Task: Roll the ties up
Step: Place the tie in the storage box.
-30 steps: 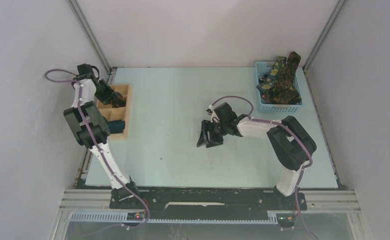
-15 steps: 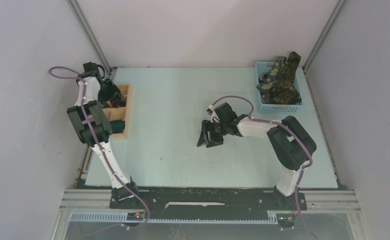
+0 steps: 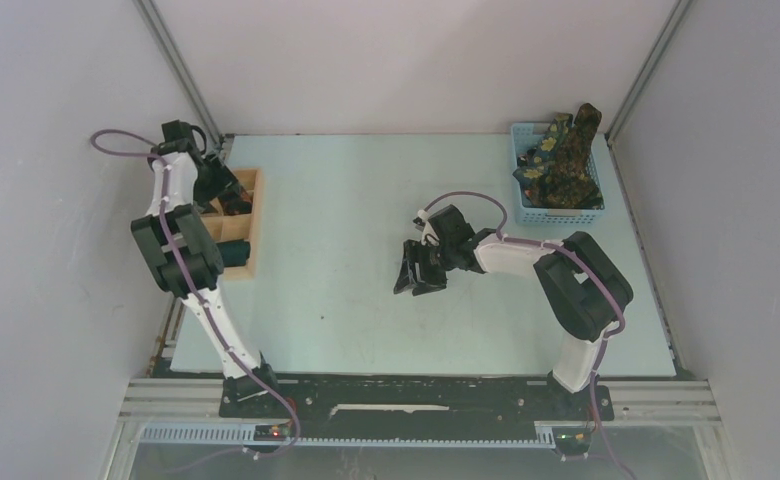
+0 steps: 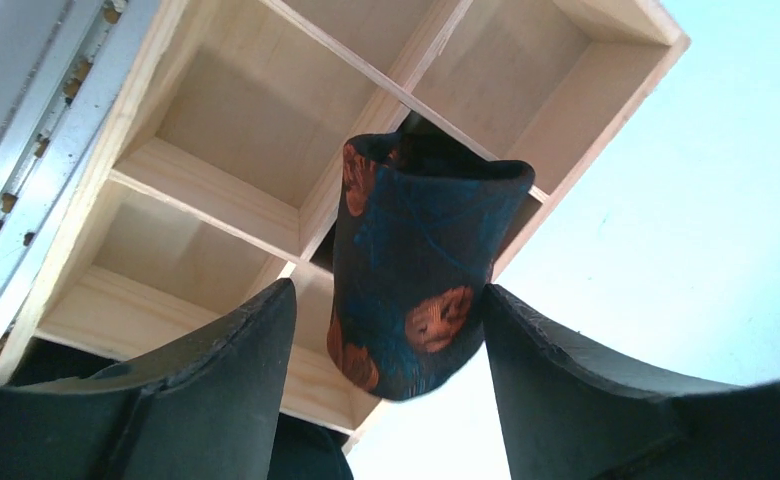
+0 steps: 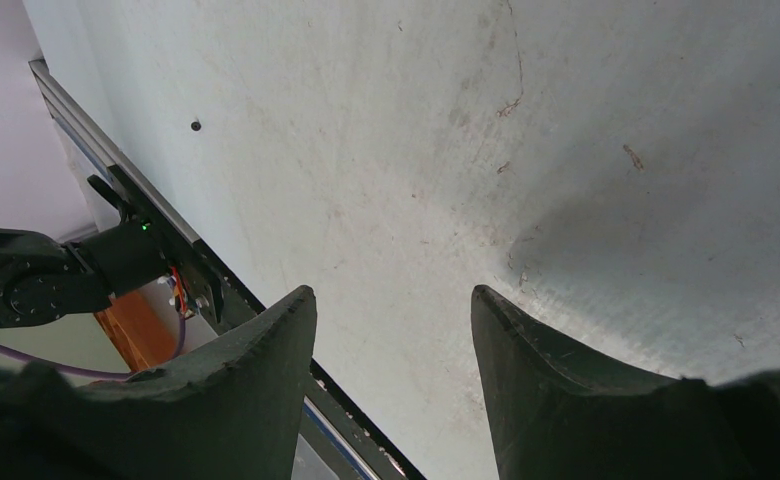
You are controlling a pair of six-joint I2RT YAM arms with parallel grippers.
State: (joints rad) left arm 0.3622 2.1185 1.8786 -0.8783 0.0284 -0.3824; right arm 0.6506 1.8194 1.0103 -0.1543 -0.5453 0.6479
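Observation:
A rolled black tie with red-orange flowers (image 4: pixel 411 270) stands between my left gripper's (image 4: pixel 391 300) fingers, over the dividers of the pale wooden tray (image 4: pixel 216 195). The jaws are open: the right finger touches the roll, and a gap shows at the left finger. From above, the left gripper (image 3: pixel 224 188) is over the tray's far compartments (image 3: pixel 249 225). A dark rolled bundle (image 3: pixel 234 255) sits in the near compartment. Dark green ties with yellow flowers (image 3: pixel 564 165) are heaped in the blue basket (image 3: pixel 526 212). My right gripper (image 3: pixel 413 278) is open and empty, low over the table's middle (image 5: pixel 394 300).
The tray lies along the table's left edge, the basket in the far right corner. The enclosure's walls and frame posts stand close behind both. The right wrist view shows bare scuffed tabletop (image 5: pixel 566 150) and the near rail.
The left arm's wrist has shifted slightly towards the back left over the tray. The right arm has not moved.

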